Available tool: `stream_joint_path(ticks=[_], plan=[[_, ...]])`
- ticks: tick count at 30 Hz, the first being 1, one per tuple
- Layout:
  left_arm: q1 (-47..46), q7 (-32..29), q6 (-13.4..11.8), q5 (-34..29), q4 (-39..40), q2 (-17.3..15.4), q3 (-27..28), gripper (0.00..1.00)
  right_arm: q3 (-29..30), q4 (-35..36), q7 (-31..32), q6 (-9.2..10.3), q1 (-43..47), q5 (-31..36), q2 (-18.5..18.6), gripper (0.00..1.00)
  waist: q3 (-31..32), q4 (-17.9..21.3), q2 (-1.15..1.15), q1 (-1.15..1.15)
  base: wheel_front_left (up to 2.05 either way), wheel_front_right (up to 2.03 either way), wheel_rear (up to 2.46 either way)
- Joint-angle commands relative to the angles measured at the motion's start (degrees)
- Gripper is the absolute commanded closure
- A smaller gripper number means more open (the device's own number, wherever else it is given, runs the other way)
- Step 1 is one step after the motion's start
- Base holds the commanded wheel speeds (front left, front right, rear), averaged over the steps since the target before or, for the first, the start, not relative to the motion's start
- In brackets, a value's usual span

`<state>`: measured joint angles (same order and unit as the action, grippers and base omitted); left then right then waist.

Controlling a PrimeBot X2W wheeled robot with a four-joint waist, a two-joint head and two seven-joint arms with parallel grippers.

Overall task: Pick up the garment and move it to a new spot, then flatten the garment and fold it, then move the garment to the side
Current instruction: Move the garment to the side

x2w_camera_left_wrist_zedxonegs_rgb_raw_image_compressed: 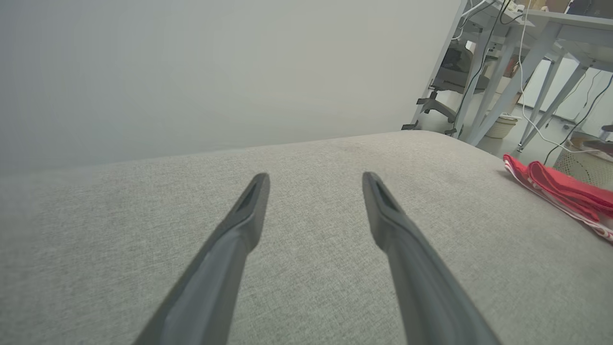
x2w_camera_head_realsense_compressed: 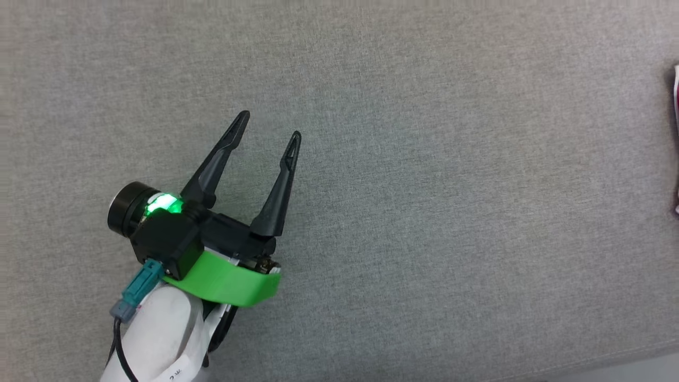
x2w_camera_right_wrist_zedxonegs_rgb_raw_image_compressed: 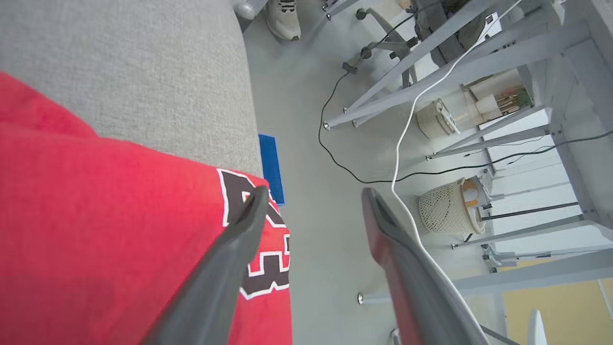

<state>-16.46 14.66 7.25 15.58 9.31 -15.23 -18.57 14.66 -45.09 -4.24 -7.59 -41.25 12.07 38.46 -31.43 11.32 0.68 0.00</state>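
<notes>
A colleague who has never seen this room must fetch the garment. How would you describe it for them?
Find the wide grey upholstered surface. At its edge by the floor lies the garment. Its bright red cloth and black white-outlined numerals stand out from the plain grey around it.

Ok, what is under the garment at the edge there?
The grey cushion lies under the garment; its numbered corner seems to overhang the floor. Anything beneath the cloth itself is covered.
</notes>
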Motion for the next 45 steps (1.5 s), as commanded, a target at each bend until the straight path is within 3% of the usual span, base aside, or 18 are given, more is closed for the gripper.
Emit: stream_joint_path(ticks=[1,11,18,23,29,33,45], plan=[[0.8,0.3,0.0,0.2,-0.5,0.6,0.6,0.00,-0.5,1.3,-0.9,0.10,-1.0,-1.2,-0.3,0.00,5.6,-1.1,-0.68,0.00,0.00,0.00,0.00],[7.0,0.3,0.2,0.5,-4.9,4.7,6.7,0.00,-5.8,18.8,-3.4,0.10,5.0,-17.3,-6.8,0.00,16.8,-4.1,-0.68,0.00,0.00,0.00,0.00],[10.8,0.3,0.2,-0.3,-7.8,7.5,11.2,0.00,-8.0,36.5,-2.6,0.10,16.9,-25.5,-14.7,0.00,22.0,-6.9,-0.68,0.00,0.00,0.00,0.00],[12.6,0.3,0.2,-1.4,-9.5,8.9,13.6,0.00,-8.7,44.5,-3.6,0.10,25.2,-27.6,-21.5,0.00,24.2,-9.1,-0.68,0.00,0.00,0.00,0.00],[14.6,0.3,0.2,-2.4,-12.2,10.2,15.5,0.00,-10.4,47.2,-6.4,0.10,33.1,-28.7,-28.7,0.00,26.3,-11.0,-0.68,0.00,0.00,0.00,0.00],[15.4,0.3,0.2,-3.5,-13.0,10.7,16.7,0.00,-11.8,45.6,-8.1,0.10,36.6,-27.4,-31.0,0.00,26.8,-11.8,-0.68,0.00,0.00,0.00,0.00],[16.1,0.3,0.2,-4.5,-12.7,11.7,18.1,0.00,-14.8,42.0,-10.6,0.10,39.5,-22.9,-34.2,0.00,26.7,-12.2,-0.68,0.00,0.00,0.00,0.00]])
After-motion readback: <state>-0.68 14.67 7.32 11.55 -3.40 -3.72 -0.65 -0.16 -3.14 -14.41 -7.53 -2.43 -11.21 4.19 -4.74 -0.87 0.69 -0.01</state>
